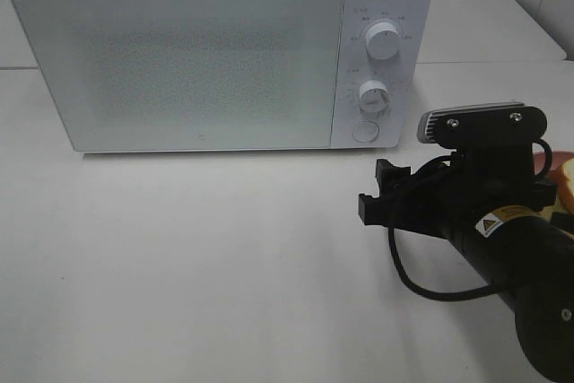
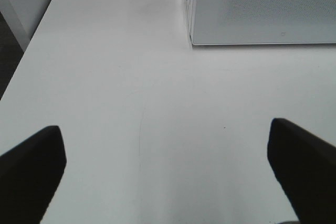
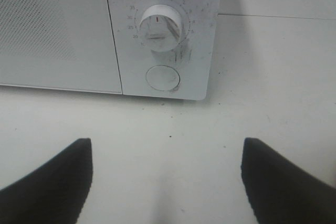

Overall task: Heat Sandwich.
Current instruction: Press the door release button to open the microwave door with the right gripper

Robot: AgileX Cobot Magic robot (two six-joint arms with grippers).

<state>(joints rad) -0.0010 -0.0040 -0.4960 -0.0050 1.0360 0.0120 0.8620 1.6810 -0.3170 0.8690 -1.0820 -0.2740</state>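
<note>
1. Exterior high view: A white microwave stands along the far edge of the white tabletop, its door shut. Two round dials and a round button sit on its right-hand panel.
2. Same view: The black right arm comes in from the near right corner. The right gripper points at the foot of the control panel, close to it but not touching. Its two short fingers are apart with nothing between them.
3. Same view: The sandwich lies at the right edge of the tabletop, behind the right arm. Only a sliver of white bread and tan-orange crust shows. The gripper is well apart from it. The left gripper is out of this view.
4. Left wrist view: The left gripper is spread as wide as it goes, one black finger at each side. Only bare tabletop lies between them. The microwave's near left corner shows ahead.
5. Right wrist view: The right gripper's fingers are parted and hold nothing. Straight ahead are the microwave's lower dial and round button.
</note>
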